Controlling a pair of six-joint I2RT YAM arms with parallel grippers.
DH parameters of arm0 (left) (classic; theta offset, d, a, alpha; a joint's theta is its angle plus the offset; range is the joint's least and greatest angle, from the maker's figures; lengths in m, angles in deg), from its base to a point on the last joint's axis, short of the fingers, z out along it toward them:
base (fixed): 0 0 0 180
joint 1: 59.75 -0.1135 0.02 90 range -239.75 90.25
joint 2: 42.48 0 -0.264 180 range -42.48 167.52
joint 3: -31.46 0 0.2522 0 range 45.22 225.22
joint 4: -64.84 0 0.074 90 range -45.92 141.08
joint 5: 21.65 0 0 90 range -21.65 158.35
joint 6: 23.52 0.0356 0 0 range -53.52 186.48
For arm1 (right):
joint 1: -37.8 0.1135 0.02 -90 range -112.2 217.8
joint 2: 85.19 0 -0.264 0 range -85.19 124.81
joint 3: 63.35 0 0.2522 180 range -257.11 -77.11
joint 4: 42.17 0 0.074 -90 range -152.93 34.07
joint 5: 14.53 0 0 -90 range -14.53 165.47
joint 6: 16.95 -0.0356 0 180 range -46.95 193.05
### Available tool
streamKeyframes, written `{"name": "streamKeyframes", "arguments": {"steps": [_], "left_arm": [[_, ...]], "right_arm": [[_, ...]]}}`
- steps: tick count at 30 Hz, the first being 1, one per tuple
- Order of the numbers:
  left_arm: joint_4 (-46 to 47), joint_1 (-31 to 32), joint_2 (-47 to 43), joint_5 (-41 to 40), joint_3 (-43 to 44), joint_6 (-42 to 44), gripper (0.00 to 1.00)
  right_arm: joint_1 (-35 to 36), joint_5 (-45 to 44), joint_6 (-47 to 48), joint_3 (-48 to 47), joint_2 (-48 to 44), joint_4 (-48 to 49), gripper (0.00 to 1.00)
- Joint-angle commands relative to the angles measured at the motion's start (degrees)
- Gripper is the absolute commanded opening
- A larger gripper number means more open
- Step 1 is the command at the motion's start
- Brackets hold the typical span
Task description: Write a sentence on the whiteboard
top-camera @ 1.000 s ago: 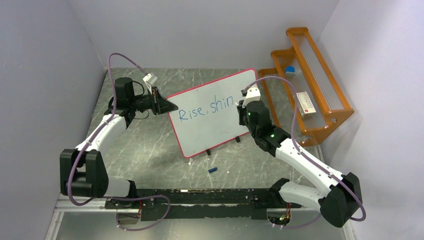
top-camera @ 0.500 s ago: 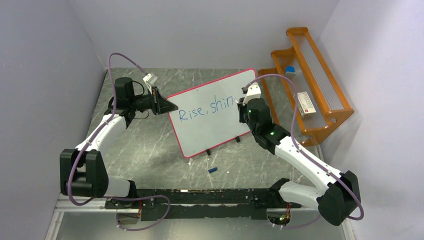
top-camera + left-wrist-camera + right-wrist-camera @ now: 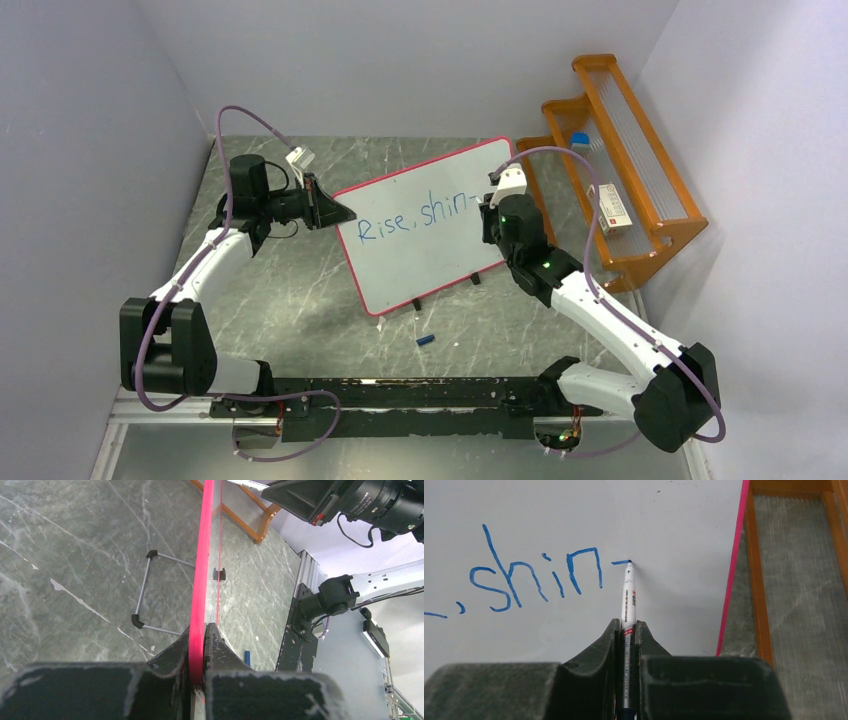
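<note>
I see the whiteboard (image 3: pixel 420 262) propped at a tilt on its black feet (image 3: pixel 416 303) in the middle of the grey marble table (image 3: pixel 290 290), between my two arms. My left gripper (image 3: pixel 200 630) is pinched onto the board's left edge, one finger on each face of the pink-red rim. My right gripper (image 3: pixel 627 625) is clamped on a white marker (image 3: pixel 628 595), whose tip touches the board at the end of a short blue dash just right of "shin". The sentence (image 3: pixel 412 220) reads "Rise, shin" plus that dash, on one line. A small blue piece (image 3: pixel 426 341), possibly the marker's cap though it is too small to be sure, lies on the table in front of the board. An orange rack (image 3: pixel 650 245) stands just beside the board's right edge.
</note>
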Motion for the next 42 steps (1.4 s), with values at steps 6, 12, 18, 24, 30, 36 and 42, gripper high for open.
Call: {"name": "streamKeyframes", "arguments": {"steps": [6, 12, 18, 24, 30, 36, 42], "left_arm": [[-5.27, 1.4, 2.12, -5.37, -1.29, 6.36, 0.05], [-5.3, 1.45, 2.12, -5.43, -1.2, 6.48, 0.05], [-5.38, 1.45, 2.16, -5.45, -1.2, 6.54, 0.05], [-5.32, 1.45, 2.2, -5.42, -1.17, 6.48, 0.05], [-5.23, 1.45, 2.12, -5.5, -1.25, 6.45, 0.05], [-5.3, 1.45, 2.03, -5.65, -1.2, 6.37, 0.05], [-5.53, 1.45, 2.03, -5.85, -1.16, 6.53, 0.05]], "right_arm": [[-0.8, -1.11, 1.16, -1.96, 0.15, 1.56, 0.0], [-0.97, -1.26, 1.69, -2.69, 0.54, 2.2, 0.0], [-1.06, -0.71, 2.03, -3.41, 0.97, 2.69, 0.0], [-1.07, 1.85, 2.19, -3.52, 1.44, 2.71, 0.0], [-1.07, 3.39, 1.88, -2.86, 1.35, 1.97, 0.0], [-1.02, 0.94, 1.7, -2.37, -0.43, 1.45, 0.0], [-1.06, 1.12, 1.12, -1.79, -2.25, 0.11, 0.0]]}}
